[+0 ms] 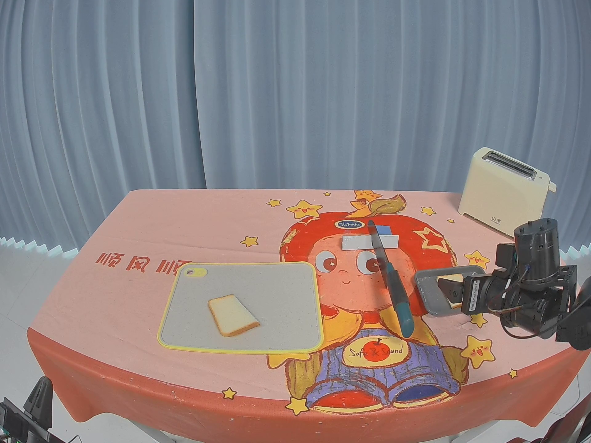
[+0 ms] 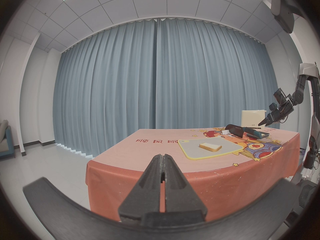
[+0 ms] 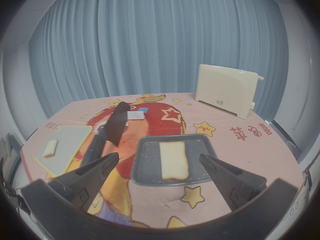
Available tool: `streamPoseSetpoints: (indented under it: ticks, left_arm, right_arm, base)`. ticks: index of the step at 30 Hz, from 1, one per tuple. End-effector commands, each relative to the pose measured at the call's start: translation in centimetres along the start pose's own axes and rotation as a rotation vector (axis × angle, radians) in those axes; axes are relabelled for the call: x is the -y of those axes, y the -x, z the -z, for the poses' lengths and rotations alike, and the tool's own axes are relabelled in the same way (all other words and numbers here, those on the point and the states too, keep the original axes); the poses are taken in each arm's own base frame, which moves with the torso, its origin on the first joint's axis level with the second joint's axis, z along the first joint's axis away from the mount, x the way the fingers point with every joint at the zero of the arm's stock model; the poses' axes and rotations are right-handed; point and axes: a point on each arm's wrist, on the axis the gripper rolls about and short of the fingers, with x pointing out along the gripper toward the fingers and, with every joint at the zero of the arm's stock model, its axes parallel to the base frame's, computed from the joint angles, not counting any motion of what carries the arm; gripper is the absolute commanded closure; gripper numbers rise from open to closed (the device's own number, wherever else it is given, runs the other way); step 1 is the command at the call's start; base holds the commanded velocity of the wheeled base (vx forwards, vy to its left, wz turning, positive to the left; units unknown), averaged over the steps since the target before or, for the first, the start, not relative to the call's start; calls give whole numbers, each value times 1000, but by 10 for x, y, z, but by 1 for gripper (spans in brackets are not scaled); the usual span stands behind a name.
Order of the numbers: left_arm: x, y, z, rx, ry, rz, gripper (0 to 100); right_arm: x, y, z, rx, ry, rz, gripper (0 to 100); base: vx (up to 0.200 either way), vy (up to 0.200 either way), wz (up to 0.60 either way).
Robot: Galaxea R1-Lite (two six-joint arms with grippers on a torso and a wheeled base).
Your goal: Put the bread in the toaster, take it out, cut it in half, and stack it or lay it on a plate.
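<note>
A bread slice [image 3: 172,160] lies flat in a grey tray-like plate [image 3: 146,164] at the table's right. My right gripper [image 3: 158,158] hovers open just in front of and above it, one finger to each side. In the head view that gripper [image 1: 452,290] sits over the plate's [image 1: 431,296] right end. Another bread piece [image 1: 233,315] rests on the grey, yellow-rimmed cutting board [image 1: 271,290] at the left. The cream toaster [image 1: 505,189] stands at the back right with nothing showing in its slot. My left gripper [image 2: 163,159] is shut on nothing, low and well off the table's left side.
A teal-handled knife [image 1: 391,278] lies between board and plate, its blade tip propped on a small white block [image 1: 357,242]. The pink printed cloth covers the table [image 1: 184,229]. Bare room lies along the back and far left. A blue curtain hangs behind.
</note>
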Motion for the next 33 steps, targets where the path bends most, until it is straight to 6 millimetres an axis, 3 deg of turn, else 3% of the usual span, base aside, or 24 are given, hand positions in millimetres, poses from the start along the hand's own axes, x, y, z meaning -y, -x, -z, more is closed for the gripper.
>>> streamPoseSetpoints:
  ticks: [1, 7, 22, 33]
  left_arm:
    - [0, 0, 5, -1, 2, 0, 100]
    - [0, 0, 5, -1, 2, 0, 100]
    - [0, 0, 5, -1, 2, 0, 100]
    - [0, 0, 5, -1, 2, 0, 100]
  right_arm:
    - [-12, 26, -1, 54, 22, -94, 0]
    - [-19, 41, 2, 73, 45, -153, 0]
    - [-18, 40, 4, 71, 46, -151, 0]
    - [-18, 40, 4, 68, 48, -151, 0]
  base:
    - [0, 0, 0]
    - [0, 0, 0]
    - [0, 0, 0]
    - [0, 200, 0]
